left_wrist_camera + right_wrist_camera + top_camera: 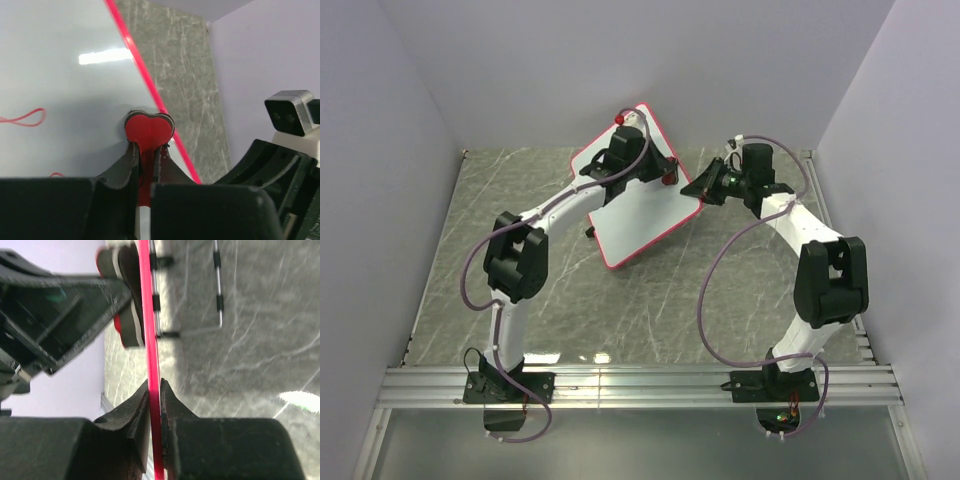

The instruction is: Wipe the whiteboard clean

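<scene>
The whiteboard [638, 218], white with a thin red rim, lies slanted at the back middle of the table. My left gripper [660, 170] is shut on a red-and-black heart-shaped eraser [148, 129], which presses on the board [65, 85] close to its red rim. Red scribbles [25, 119] remain at the left in the left wrist view. My right gripper [700, 188] is shut on the board's red rim [149, 315], with the jaws clamped on either side of the edge [154, 395]. The eraser [127, 327] and the left gripper [55, 305] show just beyond.
A wire stand with black feet [200, 305] shows on the board's underside. Grey marbled table [620, 310] spreads in front. Walls close in at the back and both sides. The right wrist's camera [290, 112] sits close to the left gripper.
</scene>
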